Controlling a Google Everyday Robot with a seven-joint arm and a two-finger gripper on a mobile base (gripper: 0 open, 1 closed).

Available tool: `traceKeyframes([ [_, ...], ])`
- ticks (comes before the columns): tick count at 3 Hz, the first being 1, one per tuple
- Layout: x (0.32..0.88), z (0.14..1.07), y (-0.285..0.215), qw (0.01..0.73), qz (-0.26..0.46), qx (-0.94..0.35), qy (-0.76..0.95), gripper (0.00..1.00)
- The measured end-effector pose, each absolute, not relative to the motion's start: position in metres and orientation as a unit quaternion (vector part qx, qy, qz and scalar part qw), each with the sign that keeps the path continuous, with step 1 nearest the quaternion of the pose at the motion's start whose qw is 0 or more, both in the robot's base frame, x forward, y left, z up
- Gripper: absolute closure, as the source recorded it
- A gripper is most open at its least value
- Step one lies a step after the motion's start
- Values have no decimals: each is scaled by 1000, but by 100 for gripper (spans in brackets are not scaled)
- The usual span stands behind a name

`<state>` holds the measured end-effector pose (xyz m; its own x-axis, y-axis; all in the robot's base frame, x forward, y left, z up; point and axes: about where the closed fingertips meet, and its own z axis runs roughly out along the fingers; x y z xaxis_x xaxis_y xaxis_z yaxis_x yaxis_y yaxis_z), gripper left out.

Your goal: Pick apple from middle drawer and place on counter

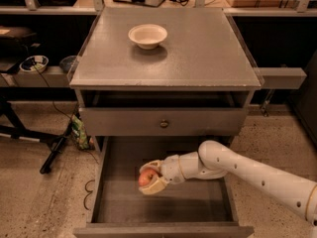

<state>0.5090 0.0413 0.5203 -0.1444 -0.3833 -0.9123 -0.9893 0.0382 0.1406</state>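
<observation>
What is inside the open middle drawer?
The claw, closed around the apple, is over the middle drawer's bare wooden bottom. The arm covers part of that bottom. The apple is lifted clear of the bottom.

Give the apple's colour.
The apple is red with yellowish patches, held by the gripper inside the middle drawer; camera view.

Pretty dim, warm yellowish light from overhead. The counter (pixel 198 53) is the brightest bit, and the bowl (pixel 147 35) near its back edge drops a soft shadow frontward. Below the front edge, the drawer (pixel 163 207) sits in shade, where the pale gripper (pixel 148 178) clutching the apple (pixel 146 177) stands out.
</observation>
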Motion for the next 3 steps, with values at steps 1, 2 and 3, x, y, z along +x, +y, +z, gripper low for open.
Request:
traceKeyframes([
  [1, 509, 520, 41, 357, 425, -548, 626, 100],
  [2, 505, 533, 45, 361, 425, -553, 619, 100],
  [3, 495, 572, 47, 382, 420, -564, 599, 100],
])
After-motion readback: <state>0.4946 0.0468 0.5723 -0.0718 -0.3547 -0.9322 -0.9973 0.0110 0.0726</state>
